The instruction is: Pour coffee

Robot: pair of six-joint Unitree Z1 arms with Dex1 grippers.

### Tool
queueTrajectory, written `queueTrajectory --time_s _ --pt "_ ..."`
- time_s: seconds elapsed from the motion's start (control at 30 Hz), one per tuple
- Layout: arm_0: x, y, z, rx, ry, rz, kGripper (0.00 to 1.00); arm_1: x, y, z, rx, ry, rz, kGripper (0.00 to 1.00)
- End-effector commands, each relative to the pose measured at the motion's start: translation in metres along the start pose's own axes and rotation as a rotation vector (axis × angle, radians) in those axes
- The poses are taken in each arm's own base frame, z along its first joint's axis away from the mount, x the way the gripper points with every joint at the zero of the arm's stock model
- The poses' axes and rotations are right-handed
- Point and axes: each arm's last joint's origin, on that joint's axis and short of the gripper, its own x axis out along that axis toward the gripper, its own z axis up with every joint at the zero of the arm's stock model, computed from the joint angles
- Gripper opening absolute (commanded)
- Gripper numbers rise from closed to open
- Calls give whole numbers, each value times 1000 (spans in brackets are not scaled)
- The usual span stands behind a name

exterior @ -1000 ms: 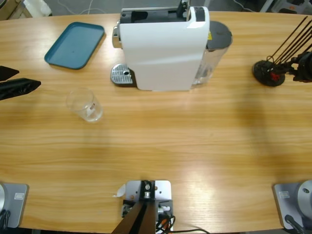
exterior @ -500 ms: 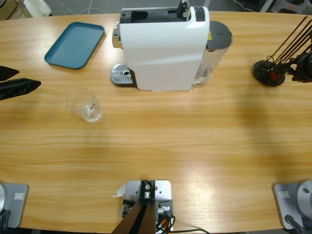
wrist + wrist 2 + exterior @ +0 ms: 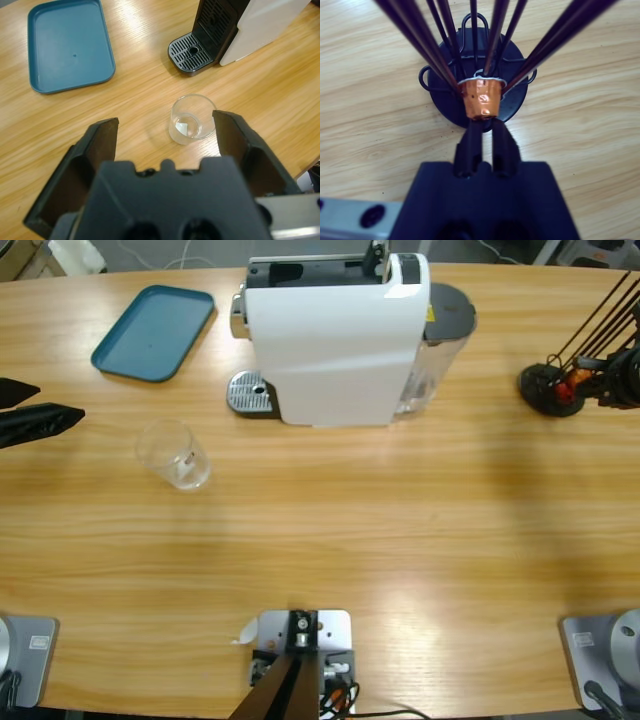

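Early stage: right gripper [image 3: 484, 131] jaws pinched close under an orange capsule [image 3: 480, 98] in its black rack, left gripper [image 3: 165, 137] jaws spread before the glass [image 3: 175, 454] at mid-left, w/ no coffee visible, machine [image 3: 335, 335] unloaded.

You won't find readable text anywhere: the yellow sticker [image 3: 431, 313] on the white machine [image 3: 335, 345] is too small to make out.

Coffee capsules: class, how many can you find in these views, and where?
1. The orange coffee capsule sits in the black wire rack at the table's right end, just beyond the right gripper's fingers. Others may be hidden inside the white coffee machine.
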Motion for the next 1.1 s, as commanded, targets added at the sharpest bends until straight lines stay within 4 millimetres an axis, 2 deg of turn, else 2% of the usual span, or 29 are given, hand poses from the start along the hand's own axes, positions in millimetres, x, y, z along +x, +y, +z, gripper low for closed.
queueTrajectory --time_s 0.03,0.07,0.1,0.13,0.17,0.23,0.33,0.57,0.67,0.9,0.93,0.97,1.1 --pt "2 2 -12 -4 33 10 812 5 -5 -5 -1 20 -13 0" --pt "2 2 -12 -4 33 10 812 6 -5 -5 -1 21 -12 26" --pt "2 2 -12 -4 33 10 812 6 -5 -5 0 23 -9 301" --pt "2 2 -12 -3 33 10 812 6 -4 -5 -1 23 -5 654" --pt "2 2 -12 -3 33 10 812 5 -4 -5 0 22 0 808" --pt "2 2 -12 -3 33 8 812 4 -4 -5 1 21 11 925" --pt "2 2 -12 -2 32 8 812 -1 -2 -7 -10 7 17 932" --pt "1 2 -12 -1 32 -4 812 -16 0 -16 -19 -73 9 880" --pt "1 2 -12 -1 29 -4 812 -14 0 -17 -12 -90 5 798" --pt "0 2 -12 0 28 -6 812 -6 0 -20 10 -78 -7 741" --pt "0 2 -12 0 28 -6 812 -5 1 -20 14 -76 -9 655" --pt "0 2 -12 0 28 -6 812 -4 1 -20 16 -78 -10 632" --pt "0 2 -12 0 28 -6 812 -2 1 -21 18 -86 -7 632"
